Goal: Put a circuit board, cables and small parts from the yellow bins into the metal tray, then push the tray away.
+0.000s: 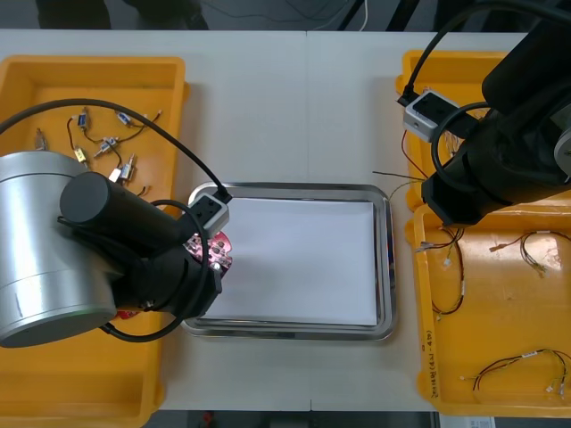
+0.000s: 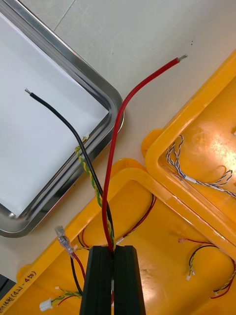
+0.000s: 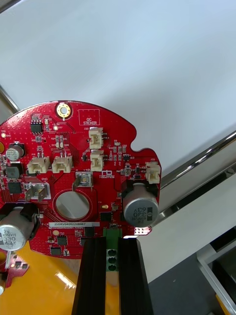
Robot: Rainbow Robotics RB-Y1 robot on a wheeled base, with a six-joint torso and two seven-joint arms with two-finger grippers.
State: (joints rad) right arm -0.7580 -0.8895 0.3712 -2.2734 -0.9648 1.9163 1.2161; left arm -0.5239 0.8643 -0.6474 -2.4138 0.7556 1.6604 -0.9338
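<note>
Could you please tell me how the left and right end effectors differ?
The left end effector grips a red circuit board at the left rim of the metal tray; the right end effector grips a red and black cable above a yellow bin. Both are shut on loads.

— What sits under everything?
— A pale, off-white, smooth flat bench (image 1: 294,98). In the right wrist view the same bench (image 2: 162,39) looks faintly speckled.
— Any marks on it?
— One thin straight seam (image 1: 306,80), running from the far edge toward the middle.
— And beyond that edge?
— A dark floor (image 1: 250,13). What lies on it is too small to tell.
</note>
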